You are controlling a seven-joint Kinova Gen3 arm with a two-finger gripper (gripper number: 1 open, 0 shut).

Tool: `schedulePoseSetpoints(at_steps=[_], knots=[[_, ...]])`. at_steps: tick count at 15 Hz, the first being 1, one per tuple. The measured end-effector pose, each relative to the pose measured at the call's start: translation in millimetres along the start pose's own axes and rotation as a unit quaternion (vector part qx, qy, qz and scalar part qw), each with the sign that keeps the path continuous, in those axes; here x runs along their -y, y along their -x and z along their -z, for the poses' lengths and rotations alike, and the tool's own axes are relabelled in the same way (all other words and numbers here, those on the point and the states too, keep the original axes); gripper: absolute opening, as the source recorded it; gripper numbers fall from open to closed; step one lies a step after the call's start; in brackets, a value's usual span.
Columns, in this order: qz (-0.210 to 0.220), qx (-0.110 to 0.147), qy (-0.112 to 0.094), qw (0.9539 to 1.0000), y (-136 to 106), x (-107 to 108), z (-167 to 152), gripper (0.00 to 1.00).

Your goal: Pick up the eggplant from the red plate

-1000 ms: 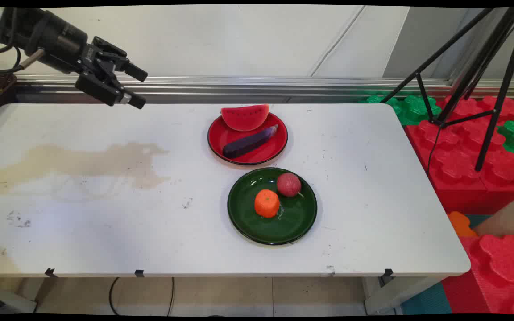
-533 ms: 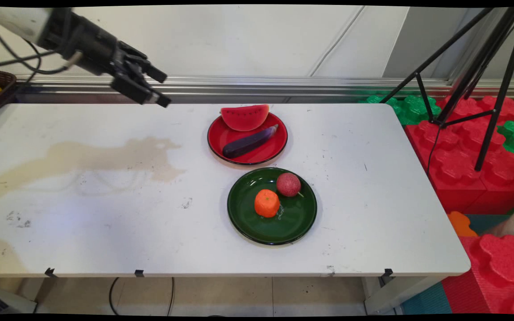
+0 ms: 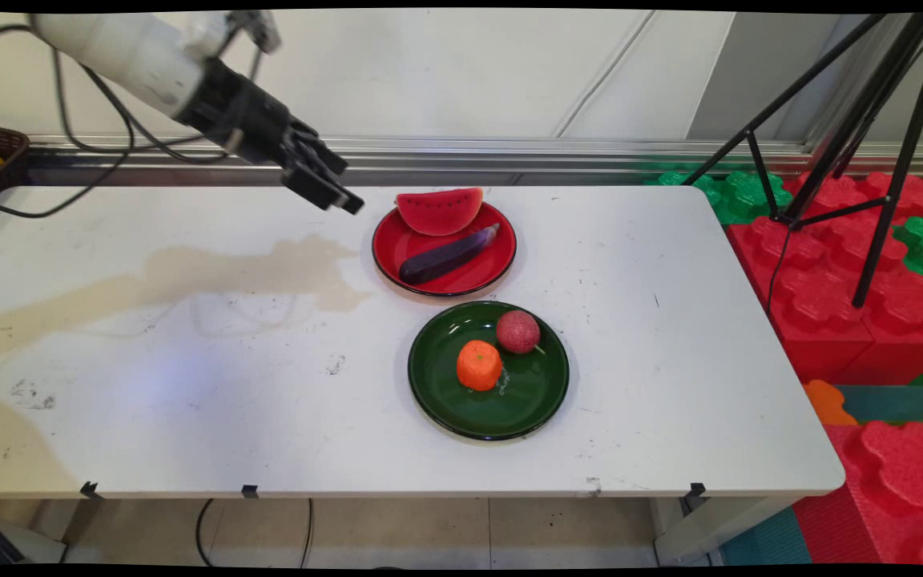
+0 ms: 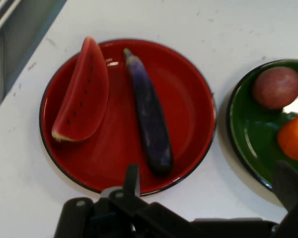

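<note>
Now black two-finger gripper [image 3: 347, 203], fingers spread w/ nothing between, hangs just left of round red plate [image 3: 493, 276] w/ long purple eggplant [image 3: 445, 255] and watermelon slice [image 3: 439, 210].

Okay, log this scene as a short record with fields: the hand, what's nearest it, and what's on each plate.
hand: open, empty, in the air above the table
nearest: red plate, just left of its rim
red plate contents: watermelon slice, purple eggplant
green plate contents: orange, dark red round fruit
</note>
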Motion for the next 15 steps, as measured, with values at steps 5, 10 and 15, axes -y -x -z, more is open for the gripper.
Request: schedulePoseSetpoints(at_steps=[5, 10, 15], knots=[[0.014, 0.027, -0.008, 0.9995, 2, 6, -52, 1.0], [0.032, 0.055, -0.013, 0.9979, 5, 14, -110, 1.0], [0.043, 0.072, -0.014, 0.9964, 9, 19, -149, 1.0]])
